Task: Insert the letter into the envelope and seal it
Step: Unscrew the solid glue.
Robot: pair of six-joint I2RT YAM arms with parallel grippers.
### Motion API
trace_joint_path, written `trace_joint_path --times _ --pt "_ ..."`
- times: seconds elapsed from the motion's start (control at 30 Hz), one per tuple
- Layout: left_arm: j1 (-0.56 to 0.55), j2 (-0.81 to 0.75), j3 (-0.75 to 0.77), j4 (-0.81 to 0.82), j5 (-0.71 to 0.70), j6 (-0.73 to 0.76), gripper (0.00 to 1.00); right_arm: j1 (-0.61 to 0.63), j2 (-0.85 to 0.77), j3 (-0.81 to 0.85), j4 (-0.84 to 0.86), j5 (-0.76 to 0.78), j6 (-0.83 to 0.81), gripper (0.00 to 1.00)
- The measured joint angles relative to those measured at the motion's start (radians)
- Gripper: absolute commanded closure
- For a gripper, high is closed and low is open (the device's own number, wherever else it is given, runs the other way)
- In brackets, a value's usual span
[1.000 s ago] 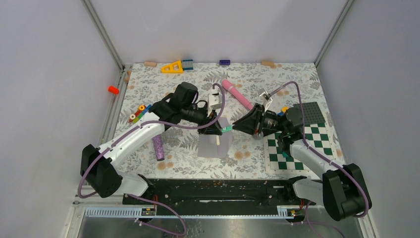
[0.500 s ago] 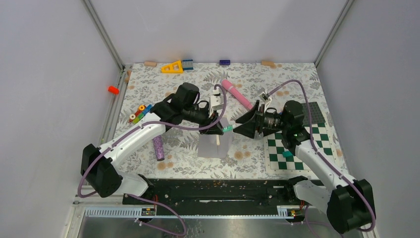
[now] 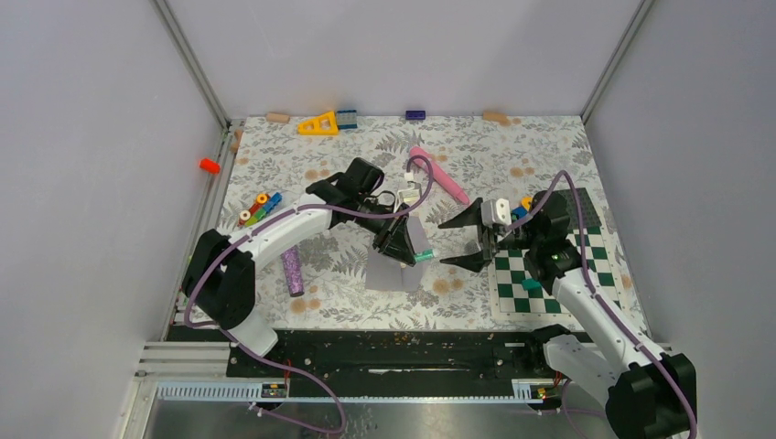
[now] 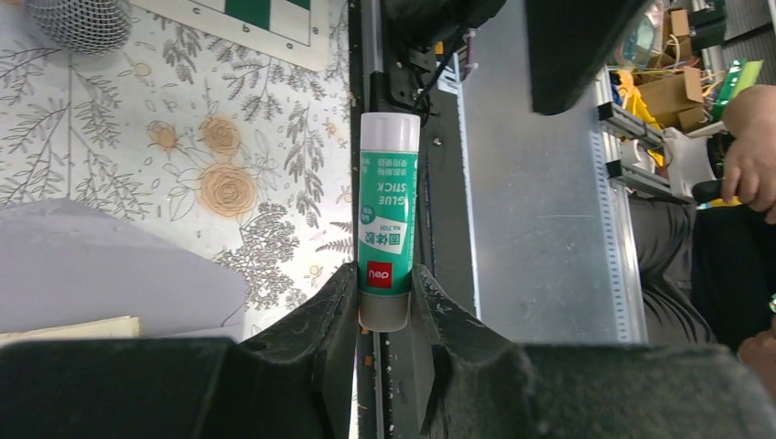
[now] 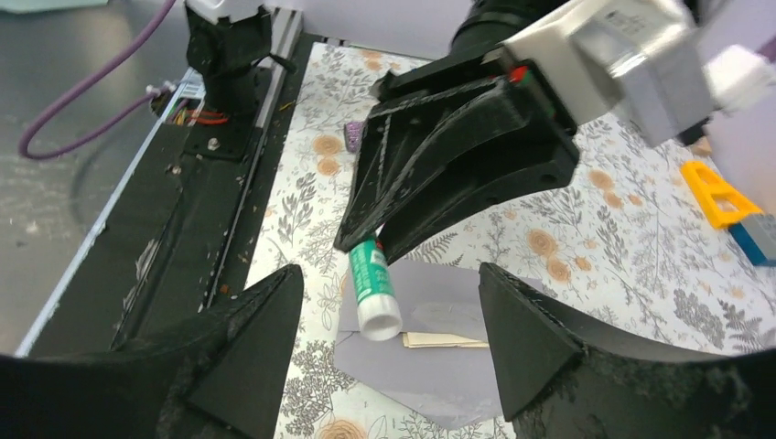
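Left gripper (image 4: pixel 384 294) clamps green-and-white plastic glue stick (image 4: pixel 388 210); right gripper (image 3: pixel 446 243) apart, empty. We should grip white cap (image 4: pixel 391 130) squarely and pull straight.

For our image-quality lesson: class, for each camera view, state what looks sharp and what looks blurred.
Top external: evenly lit, with the pale grey-lavender paper envelope crisp. Left wrist: the label on the green-and-white plastic glue stick reads clearly. Right wrist: the camera's own black fingers look soft.
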Motion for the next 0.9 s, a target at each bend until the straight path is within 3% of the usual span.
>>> trace_joint_path --times 0.23,0.5,0.9 --pt "0.000 0.001 0.014 -0.017 0.050 -0.003 0.98 0.000 -0.015 -0.094 -0.003 -0.050 -0.180 0.34" --pt "0.000 0.002 0.028 -0.055 0.063 0.012 0.98 0.000 -0.014 -0.109 -0.006 -0.079 -0.254 0.45" --pt "0.000 0.041 0.042 -0.092 0.065 0.035 0.98 0.015 0.015 -0.111 -0.063 -0.095 -0.351 0.48"
